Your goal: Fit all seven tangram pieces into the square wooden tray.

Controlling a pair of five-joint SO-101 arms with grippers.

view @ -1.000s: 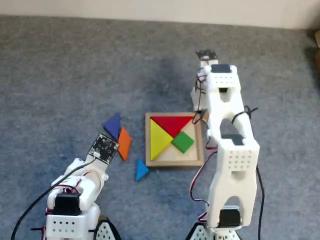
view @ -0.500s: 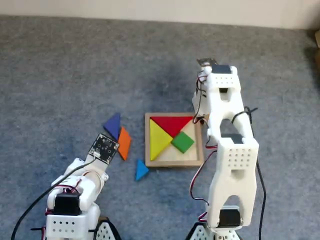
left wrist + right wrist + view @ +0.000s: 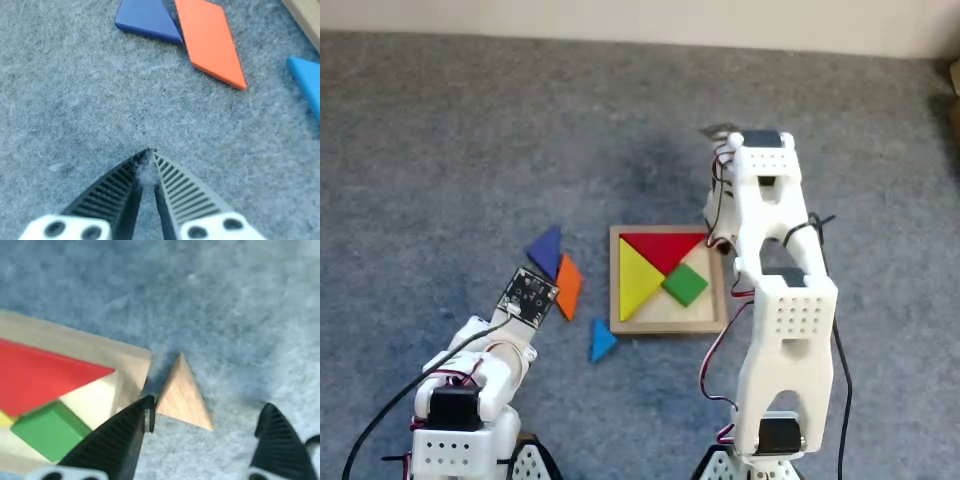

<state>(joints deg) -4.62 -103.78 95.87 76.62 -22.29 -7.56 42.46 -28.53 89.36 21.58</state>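
Grey, short-napped felt covers the tabletop (image 3: 470, 130). Right arm (image 3: 775, 300): its claw (image 3: 207, 412) is spread wide, straddling a bare-wood triangle (image 3: 182, 395) that lies just beside an outer corner of the square wooden tray (image 3: 75, 346). Left claw (image 3: 148, 156): pinched together, empty, low over the felt near the loose pieces.

Likely fault: one ribbed finger sits close to the tray wall, so closing may catch the rim and drag the tray, or the thin flat piece may skid on the nap.

The tray holds a red triangle (image 3: 665, 245), a yellow triangle (image 3: 636, 280) and a green square (image 3: 686, 284), all smooth painted blocks. An orange parallelogram (image 3: 568, 285), a dark blue triangle (image 3: 546, 250) and a light blue triangle (image 3: 602, 341) lie on the felt.
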